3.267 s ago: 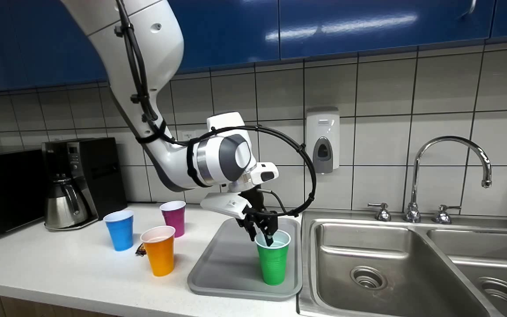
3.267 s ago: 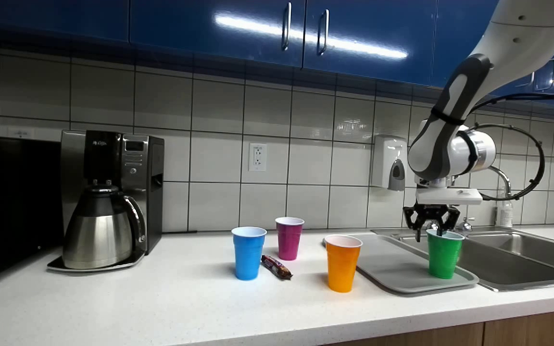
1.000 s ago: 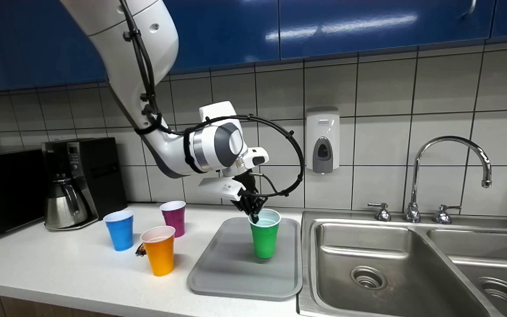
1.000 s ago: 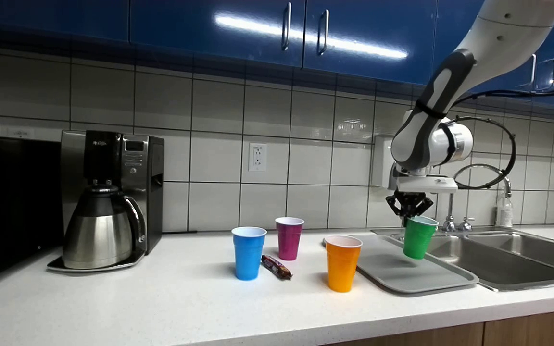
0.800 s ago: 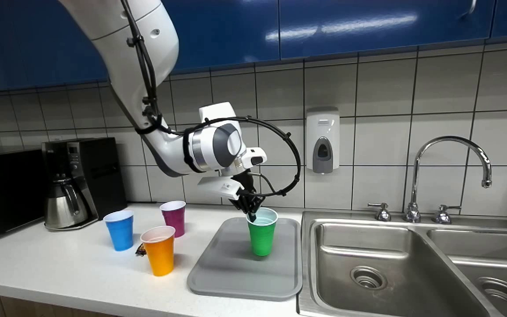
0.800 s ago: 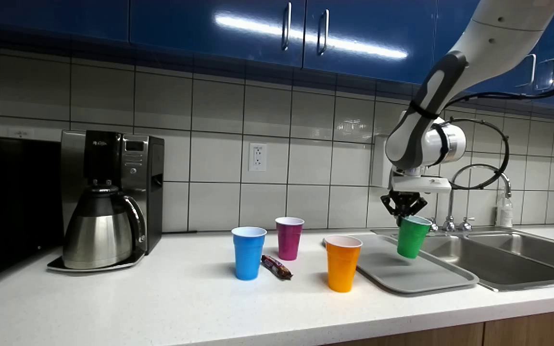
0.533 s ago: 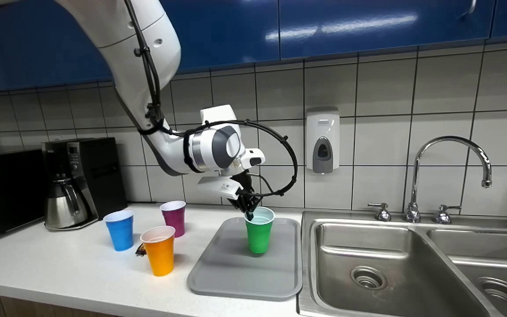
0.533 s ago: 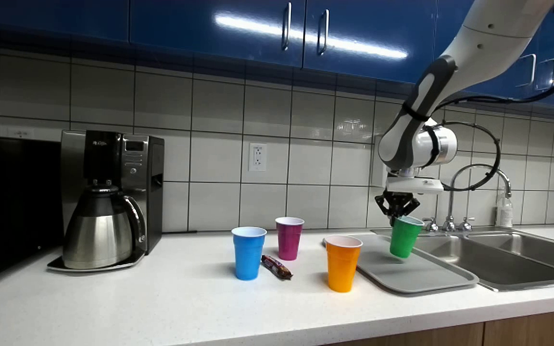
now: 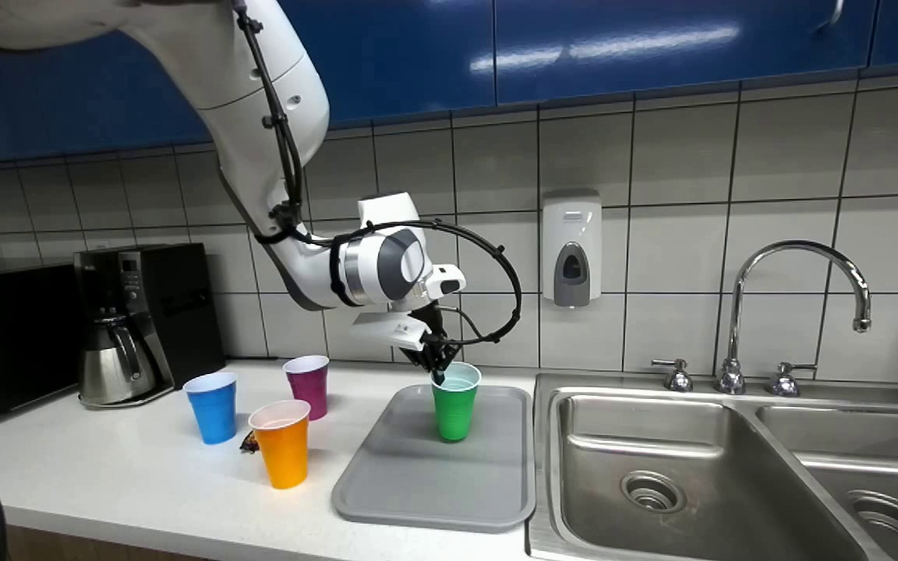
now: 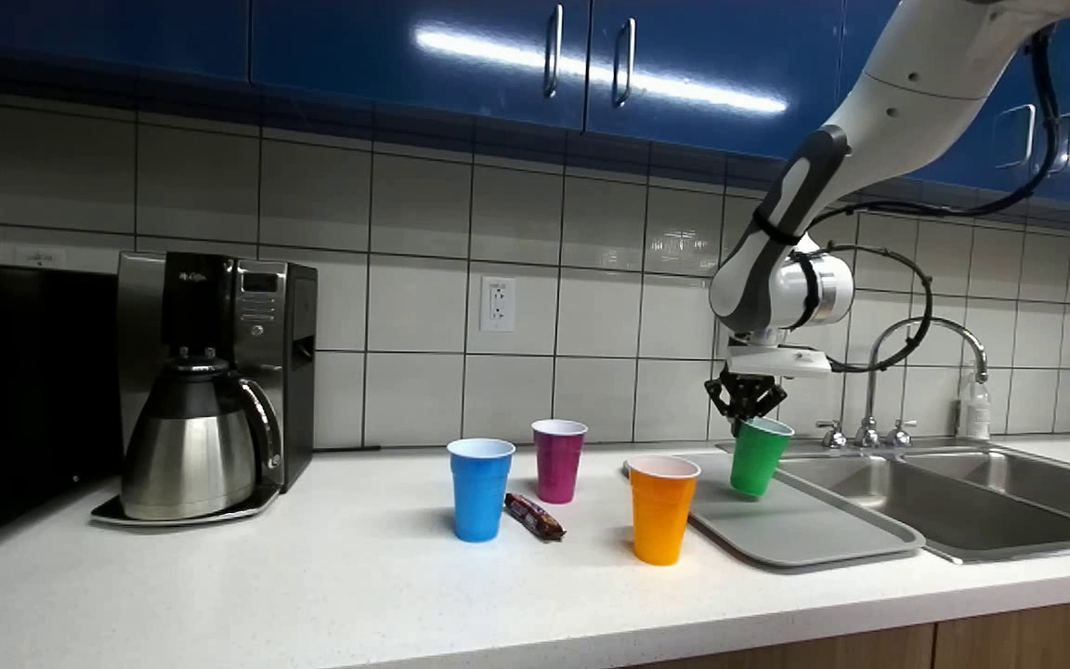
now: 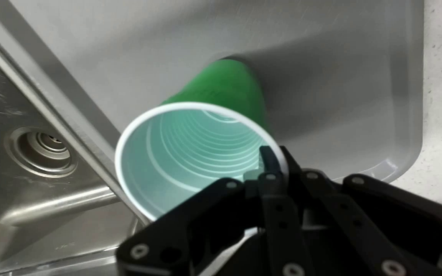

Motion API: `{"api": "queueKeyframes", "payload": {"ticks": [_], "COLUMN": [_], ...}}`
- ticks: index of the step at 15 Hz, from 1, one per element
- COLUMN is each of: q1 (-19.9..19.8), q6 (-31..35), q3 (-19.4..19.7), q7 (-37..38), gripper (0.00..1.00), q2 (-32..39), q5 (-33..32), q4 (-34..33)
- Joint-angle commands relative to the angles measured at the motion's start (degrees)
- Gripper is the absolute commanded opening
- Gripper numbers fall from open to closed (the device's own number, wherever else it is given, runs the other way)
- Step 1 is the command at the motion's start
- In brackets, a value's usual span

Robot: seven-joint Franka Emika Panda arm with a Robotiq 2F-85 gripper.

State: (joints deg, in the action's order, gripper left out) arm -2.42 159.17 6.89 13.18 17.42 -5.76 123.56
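Observation:
My gripper (image 11: 280,155) is shut on the near side of the rim of a green cup (image 11: 225,84), one finger inside the white-lined mouth and one outside. In both exterior views the green cup (image 9: 454,411) (image 10: 760,460) leans a little, hanging from the fingertips over the grey tray (image 9: 418,487) (image 10: 823,534). Whether its base clears the tray is hard to tell. Nothing shows inside the cup. Left of the tray stand an orange cup (image 10: 661,520), a purple cup (image 10: 557,469) and a blue cup (image 10: 479,497). A wrapped bar (image 10: 535,517) lies among them.
A steel double sink (image 9: 698,499) with a curved faucet (image 9: 796,248) adjoins the tray's right side. A soap dispenser (image 9: 571,249) hangs on the tiled wall. A coffee maker (image 10: 210,390) stands at the far left. Blue cabinets (image 10: 424,56) overhang the counter.
About three seconds ago the fingers stood apart at the rim of the upright cup near the tray's front. They closed on it, and the cup has travelled back and left, tilting, still moving left lately.

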Motion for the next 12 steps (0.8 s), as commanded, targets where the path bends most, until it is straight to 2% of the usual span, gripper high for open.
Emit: {"api": "queueKeyframes", "payload": {"ticks": [1,12], "q1": [0.3,2.8], "q6": [-0.5,-0.3], "q3": [-0.6,-1.4], "q7": [-2.2,-2.4], "gripper": [0.01,0.01], "q2": [2.0,4.0], "q5": [1.3,1.0], "q4": [-3.6,-8.1]}}
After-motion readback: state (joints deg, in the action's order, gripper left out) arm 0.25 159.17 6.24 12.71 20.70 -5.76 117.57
